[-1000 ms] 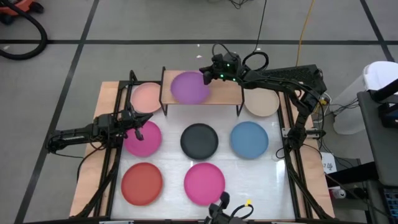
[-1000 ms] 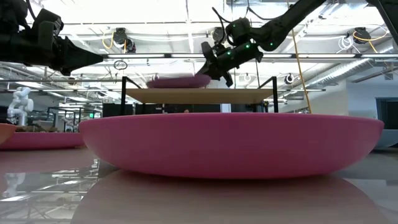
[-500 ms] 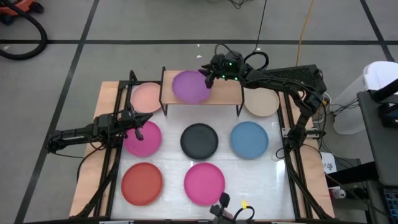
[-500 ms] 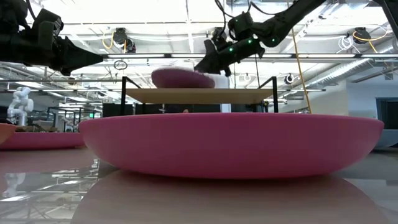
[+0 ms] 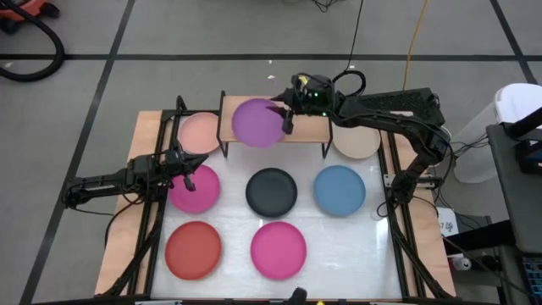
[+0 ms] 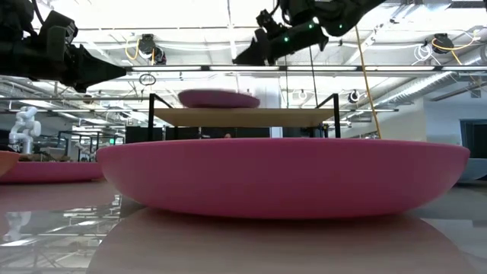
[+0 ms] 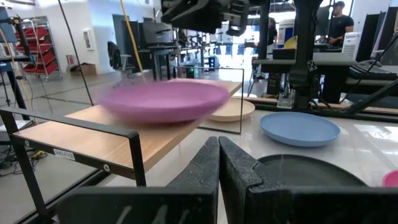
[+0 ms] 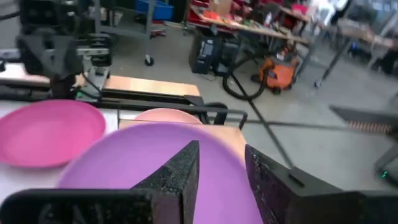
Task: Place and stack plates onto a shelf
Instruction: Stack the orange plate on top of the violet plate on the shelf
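The purple plate (image 5: 257,124) is still rocking on the left half of the light-wood shelf (image 5: 310,128), settling on its underside (image 6: 218,99). My right gripper (image 5: 287,117) hovers above the plate's right edge, well clear of it in the low view (image 6: 245,55). Its wrist view shows it open (image 8: 221,152) over the purple plate (image 8: 143,165), holding nothing. My left gripper (image 5: 184,173) hangs shut (image 7: 218,144) above the far-left edge of the magenta plate (image 5: 196,190), touching nothing.
On the white tabletop lie the light pink plate (image 5: 200,133) left of the shelf, the beige plate (image 5: 356,141) right of it, then the black (image 5: 272,191), blue (image 5: 340,190), red (image 5: 193,250) and hot pink (image 5: 279,249) plates. The shelf's right half is bare.
My right gripper, which was down at the purple plate's right edge on the shelf, has risen clear of it and shifted slightly toward the table's near edge. The plate, tipped up half a second ago, is still rocking on the shelf.
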Robot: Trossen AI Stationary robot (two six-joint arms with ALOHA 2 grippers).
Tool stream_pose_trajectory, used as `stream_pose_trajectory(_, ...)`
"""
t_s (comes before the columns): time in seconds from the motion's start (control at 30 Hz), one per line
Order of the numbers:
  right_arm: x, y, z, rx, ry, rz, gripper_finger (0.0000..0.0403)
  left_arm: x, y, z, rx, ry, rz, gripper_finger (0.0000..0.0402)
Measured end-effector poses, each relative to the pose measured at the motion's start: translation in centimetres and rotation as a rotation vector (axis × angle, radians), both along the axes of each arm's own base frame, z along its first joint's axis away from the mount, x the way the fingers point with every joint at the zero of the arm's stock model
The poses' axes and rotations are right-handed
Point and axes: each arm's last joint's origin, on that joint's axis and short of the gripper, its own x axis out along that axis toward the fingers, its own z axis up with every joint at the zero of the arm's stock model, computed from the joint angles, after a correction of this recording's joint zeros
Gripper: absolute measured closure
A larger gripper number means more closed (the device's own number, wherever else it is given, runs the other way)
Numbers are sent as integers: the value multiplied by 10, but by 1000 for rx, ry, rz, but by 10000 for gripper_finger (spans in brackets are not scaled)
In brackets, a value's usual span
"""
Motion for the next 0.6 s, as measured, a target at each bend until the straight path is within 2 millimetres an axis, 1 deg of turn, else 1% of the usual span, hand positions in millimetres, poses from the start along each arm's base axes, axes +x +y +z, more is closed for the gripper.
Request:
stream_pose_trajectory(0.1,2,11,6,-51,-9,35,289,0,0,0,0,0,0,398)
stream_pose_trajectory(0.27,-3,29,27,-93,-72,73,289,0,0,0,0,0,0,398)
stream_pose_trajectory(0.4,-15,49,53,-122,-139,103,289,0,0,0,0,0,0,398)
stream_pose_trajectory(0.5,-27,69,71,-134,-198,140,289,0,0,0,0,0,0,398)
stream_pose_trajectory(0.6,-41,93,78,-141,-231,195,289,0,0,0,0,0,0,398)
